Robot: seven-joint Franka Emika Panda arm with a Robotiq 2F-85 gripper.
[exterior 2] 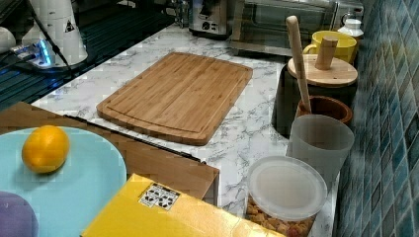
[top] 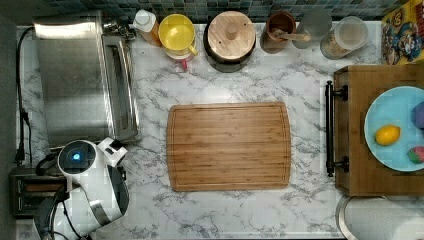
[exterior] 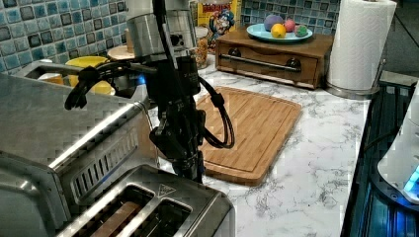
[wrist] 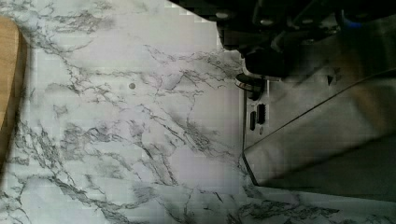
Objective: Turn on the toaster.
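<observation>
The toaster (exterior: pixel 148 210) is a small brushed-steel box with two long top slots, standing in the left view's foreground. In the top view the toaster (top: pixel 27 192) sits at the lower left corner, partly under the white arm (top: pixel 95 192). My gripper (exterior: pixel 192 173) hangs at a slight tilt against the toaster's end that faces the cutting board, its tip below the toaster's top edge. In the wrist view the toaster's steel end face (wrist: pixel 327 116) lies close by, with a black lever knob (wrist: pixel 264 63) at the dark gripper body and two small dark buttons (wrist: pixel 257 117) beneath it.
A large steel toaster oven (top: pixel 75 80) stands right behind the toaster. A wooden cutting board (top: pixel 229 146) lies mid-counter. Jars, a yellow mug (top: pixel 177 34) and a lidded pot (top: pixel 230 40) line the tiled wall. A wooden drawer box (top: pixel 365 165) carries a blue plate with fruit.
</observation>
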